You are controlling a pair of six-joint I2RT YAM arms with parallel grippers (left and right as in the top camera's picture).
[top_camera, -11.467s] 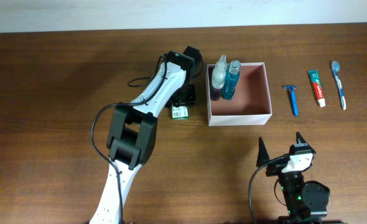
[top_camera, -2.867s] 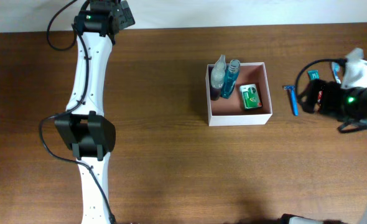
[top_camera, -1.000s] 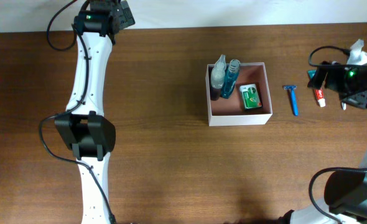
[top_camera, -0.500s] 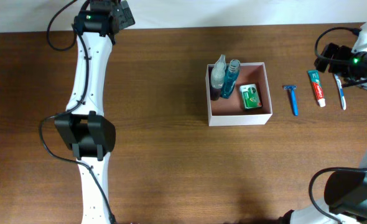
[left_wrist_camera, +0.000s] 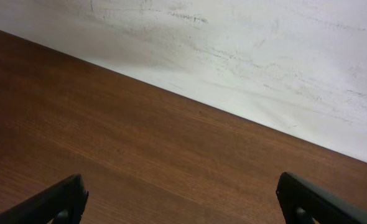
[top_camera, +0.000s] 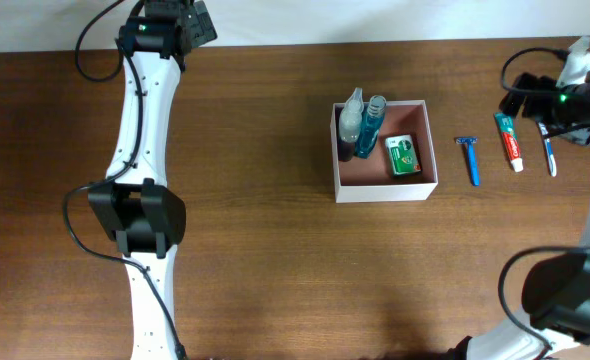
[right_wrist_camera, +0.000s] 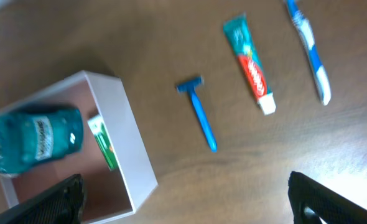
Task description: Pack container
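Three toiletries sit inside the container [top_camera: 385, 192], mid-way along the bench [top_camera: 275, 250] in your overhead view: a clear bottle [top_camera: 349, 125] and a blue bottle [top_camera: 372, 128] at its back left corner, a green soap box [top_camera: 403, 155] beside them. To its right lie a razor [top_camera: 467, 160], toothpaste [top_camera: 509, 140] and toothbrush [top_camera: 550, 160]. Left wrist: your left jaws stand wide over bare bench near the wall [left_wrist_camera: 233, 50]. Right wrist: your right jaws gape, empty, above container and razor

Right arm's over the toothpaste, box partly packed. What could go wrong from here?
Toothpaste and toothbrush lie close together: the open right gripper may snag or nudge both.
Razor lies flat, thin: the jaws may scrape the table.
Spray bottle, blue bottle and soap box already crowd the container: the long toothbrush may not lie flat.
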